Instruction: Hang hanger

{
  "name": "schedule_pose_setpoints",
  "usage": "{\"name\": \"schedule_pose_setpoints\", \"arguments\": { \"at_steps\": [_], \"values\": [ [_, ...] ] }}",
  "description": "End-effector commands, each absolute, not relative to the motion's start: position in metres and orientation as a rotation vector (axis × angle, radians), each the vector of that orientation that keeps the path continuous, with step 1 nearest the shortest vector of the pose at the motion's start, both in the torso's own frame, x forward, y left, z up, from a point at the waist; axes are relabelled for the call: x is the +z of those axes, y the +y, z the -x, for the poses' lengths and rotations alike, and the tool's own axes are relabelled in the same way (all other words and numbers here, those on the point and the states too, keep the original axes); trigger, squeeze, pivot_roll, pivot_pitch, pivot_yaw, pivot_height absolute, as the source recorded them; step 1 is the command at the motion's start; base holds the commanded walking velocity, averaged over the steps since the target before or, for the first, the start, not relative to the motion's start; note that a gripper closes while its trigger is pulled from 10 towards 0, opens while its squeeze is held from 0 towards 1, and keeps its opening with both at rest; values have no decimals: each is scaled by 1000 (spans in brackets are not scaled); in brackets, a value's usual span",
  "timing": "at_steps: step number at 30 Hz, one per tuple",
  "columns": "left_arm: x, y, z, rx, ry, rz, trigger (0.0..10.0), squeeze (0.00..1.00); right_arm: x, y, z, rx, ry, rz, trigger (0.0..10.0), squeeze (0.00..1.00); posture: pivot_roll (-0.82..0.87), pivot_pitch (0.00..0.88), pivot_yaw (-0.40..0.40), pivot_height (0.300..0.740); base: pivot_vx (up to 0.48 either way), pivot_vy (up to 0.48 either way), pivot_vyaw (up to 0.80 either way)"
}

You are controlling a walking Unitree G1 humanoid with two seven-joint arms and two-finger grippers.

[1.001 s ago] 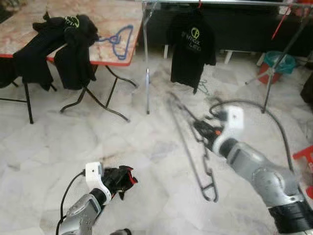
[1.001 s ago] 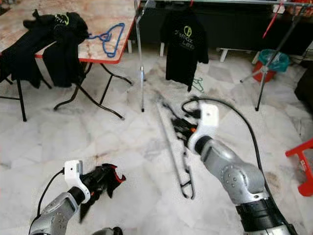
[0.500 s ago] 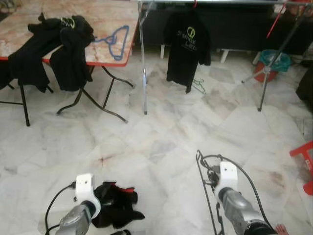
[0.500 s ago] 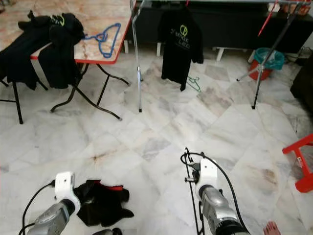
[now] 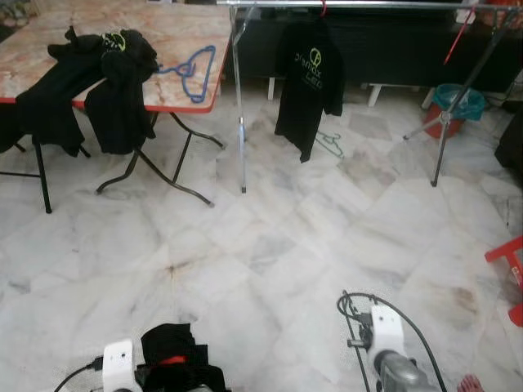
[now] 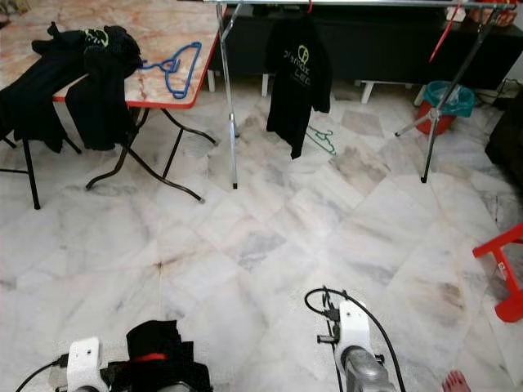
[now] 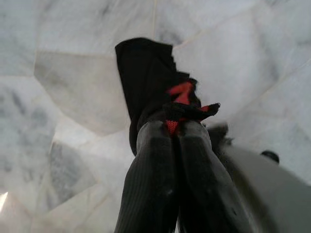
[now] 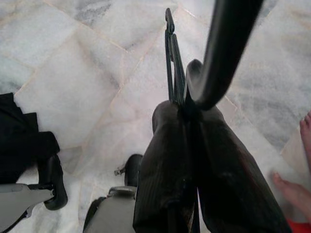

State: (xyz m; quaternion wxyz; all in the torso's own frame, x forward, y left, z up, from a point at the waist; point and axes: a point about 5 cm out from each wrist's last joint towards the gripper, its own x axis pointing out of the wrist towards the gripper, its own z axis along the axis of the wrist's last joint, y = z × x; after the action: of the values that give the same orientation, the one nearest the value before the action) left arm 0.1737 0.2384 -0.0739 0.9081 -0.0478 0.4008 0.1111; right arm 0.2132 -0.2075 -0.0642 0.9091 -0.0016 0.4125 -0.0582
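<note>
Right gripper (image 8: 187, 114): fingers pressed together on a dark wire hanger (image 8: 171, 58), low over the marble floor (image 5: 270, 245). Left gripper (image 7: 177, 128): fingers clamped on a black garment with red trim (image 7: 146, 73), which hangs below them.

Ahead, a clothes rail (image 5: 359, 5) carries a black T-shirt with green logo (image 5: 306, 82). A green hanger (image 5: 331, 144) lies on the floor just behind the shirt.

At left, a folding table (image 5: 184, 96) holds black clothes (image 5: 90, 77) draped over its edge and a blue hanger (image 5: 192, 69) beside them.
</note>
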Motion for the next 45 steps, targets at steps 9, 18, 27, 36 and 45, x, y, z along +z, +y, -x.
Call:
{"name": "schedule_pose_setpoints", "arguments": {
  "at_steps": [9, 18, 27, 36, 45],
  "values": [
    [-78, 233, -167, 257, 830, 108, 10000, 0, -76, -204, -193, -95, 899, -2, 10000, 0, 58, 85, -26, 740, 0, 0, 0],
    [-79, 232, -166, 253, 813, 152, 10000, 0, -79, -222, -180, -133, 928, -16, 10000, 0, 49, 71, -22, 740, 0, 0, 0],
    [-74, 241, -172, 316, 786, 163, 10000, 0, -79, -228, -176, -144, 933, -25, 10000, 0, 55, 95, -19, 740, 0, 0, 0],
    [-7, 243, -240, 298, 273, 78, 10000, 0, -78, -220, -181, -135, 889, -32, 10000, 0, 48, 110, -15, 740, 0, 0, 0],
    [54, 216, -246, 228, -70, 21, 10000, 0, -74, -213, -190, -130, 837, -37, 10000, 0, 35, 118, -25, 740, 0, 0, 0]
  ]
}}
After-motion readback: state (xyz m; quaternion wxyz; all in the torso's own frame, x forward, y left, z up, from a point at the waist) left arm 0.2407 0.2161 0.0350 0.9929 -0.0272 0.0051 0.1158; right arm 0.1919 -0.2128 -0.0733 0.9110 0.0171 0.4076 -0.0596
